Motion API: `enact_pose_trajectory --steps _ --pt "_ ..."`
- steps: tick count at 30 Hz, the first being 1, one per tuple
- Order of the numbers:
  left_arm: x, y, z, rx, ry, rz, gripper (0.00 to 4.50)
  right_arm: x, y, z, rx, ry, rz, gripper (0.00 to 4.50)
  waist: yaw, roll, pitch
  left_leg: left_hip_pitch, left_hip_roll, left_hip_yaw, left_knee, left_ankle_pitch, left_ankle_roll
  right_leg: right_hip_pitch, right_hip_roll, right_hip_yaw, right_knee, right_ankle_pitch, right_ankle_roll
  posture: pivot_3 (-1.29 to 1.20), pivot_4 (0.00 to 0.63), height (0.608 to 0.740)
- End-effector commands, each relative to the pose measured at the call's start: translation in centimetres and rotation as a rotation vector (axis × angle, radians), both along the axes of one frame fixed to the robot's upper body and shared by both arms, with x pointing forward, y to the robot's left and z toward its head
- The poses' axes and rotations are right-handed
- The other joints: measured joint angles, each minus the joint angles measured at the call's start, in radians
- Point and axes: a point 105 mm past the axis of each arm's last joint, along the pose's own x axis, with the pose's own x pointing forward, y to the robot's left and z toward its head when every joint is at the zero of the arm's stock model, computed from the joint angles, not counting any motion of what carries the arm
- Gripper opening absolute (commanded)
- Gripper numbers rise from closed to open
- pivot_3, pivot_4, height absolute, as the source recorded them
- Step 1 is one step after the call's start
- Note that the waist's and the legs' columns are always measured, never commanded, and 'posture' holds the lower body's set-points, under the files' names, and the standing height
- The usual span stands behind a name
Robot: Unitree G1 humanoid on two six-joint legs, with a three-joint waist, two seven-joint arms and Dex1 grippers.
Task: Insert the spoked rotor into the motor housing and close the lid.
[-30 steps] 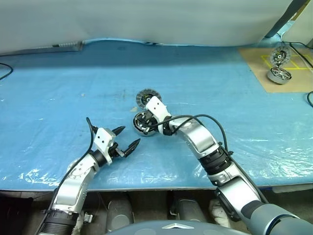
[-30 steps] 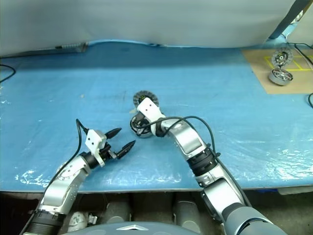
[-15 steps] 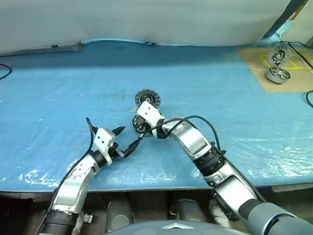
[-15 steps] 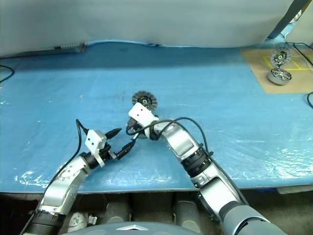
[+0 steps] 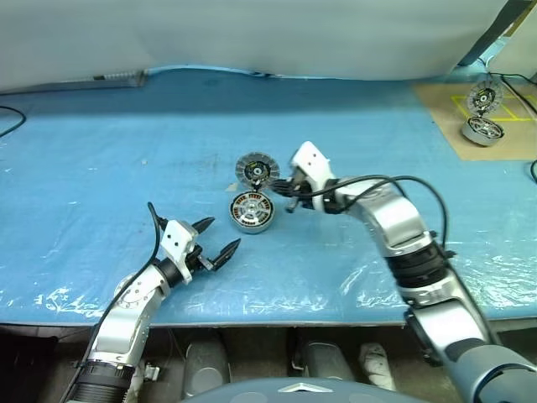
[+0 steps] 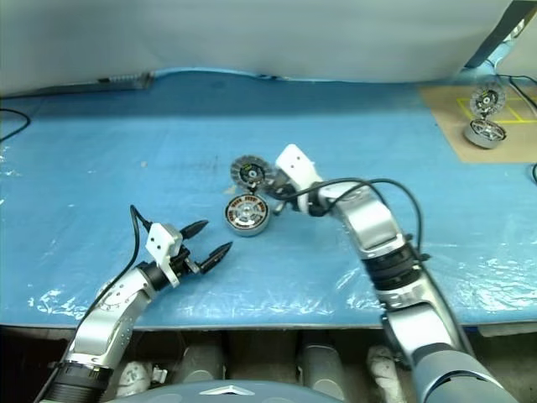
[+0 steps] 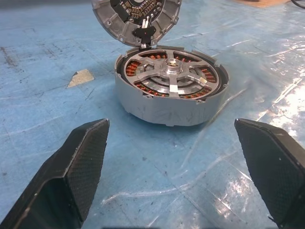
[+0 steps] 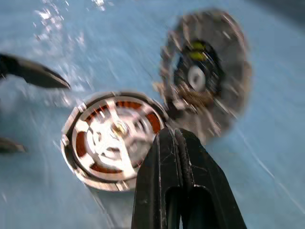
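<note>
Your motor housing (image 5: 252, 211) is sitting on the blue sheet (image 5: 101, 168) near the middle of the table, and the spoked rotor (image 7: 170, 74) is already lying inside it, its silver spokes resting over the ring of copper windings. The lid (image 5: 256, 170) is standing open, tilted up on edge at the far rim of the housing and touching it there, with its dark centre and green-yellow spot facing the near side.

Your right gripper (image 5: 289, 195) is hanging just to the right of the lid and housing, slanting down and to the left. Its two black fingers (image 8: 177, 181) are pressing flat against each other with nothing between them, and they are not touching either part.

Your left gripper (image 5: 219, 237) is hovering low over the sheet on the near left of the housing, pointing toward it. Its fingers (image 7: 78, 162) are spreading wide apart and carrying nothing.

Far off at the right, a second motor assembly (image 5: 481, 128) is resting on a brown board (image 5: 445, 109), well apart from your work.
</note>
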Motion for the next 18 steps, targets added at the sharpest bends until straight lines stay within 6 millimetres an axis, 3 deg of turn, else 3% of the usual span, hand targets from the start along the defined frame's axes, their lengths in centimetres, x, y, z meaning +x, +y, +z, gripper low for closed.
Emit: enact_pose_trajectory --steps 1,10,14,18 --pt "0.1 -0.3 1.2 -0.008 -0.052 -0.015 4.5 1.8 -1.0 1.3 -0.04 -0.071 -0.019 0.02 -0.01 0.0 0.0 0.0 0.0 0.001 0.0 0.0 0.0 0.0 0.0 0.0 0.0 0.0 -0.001 0.0 0.15 0.74" --pt "0.2 -0.3 1.5 -0.004 -0.06 -0.019 4.5 8.0 -0.9 2.1 0.065 -0.155 -0.105 0.02 -0.008 0.0 0.0 -0.001 0.0 0.002 0.004 0.0 0.0 -0.002 0.0 0.001 0.003 0.001 -0.003 0.0 0.15 0.74" --pt "0.3 -0.2 1.5 0.001 -0.063 -0.019 4.5 8.8 1.2 2.7 0.16 -0.122 -0.058 0.02 -0.007 0.001 0.001 -0.003 0.001 0.002 0.004 0.0 0.0 -0.004 0.0 0.0 0.003 0.001 -0.003 0.0 0.15 0.74" --pt "0.3 -0.1 1.6 0.005 -0.07 -0.014 4.5 8.2 3.9 3.5 0.27 -0.052 0.053 0.02 -0.007 0.001 0.001 -0.005 0.002 0.002 0.004 0.0 0.001 -0.006 0.0 -0.002 0.007 -0.001 -0.006 0.0 0.15 0.74"
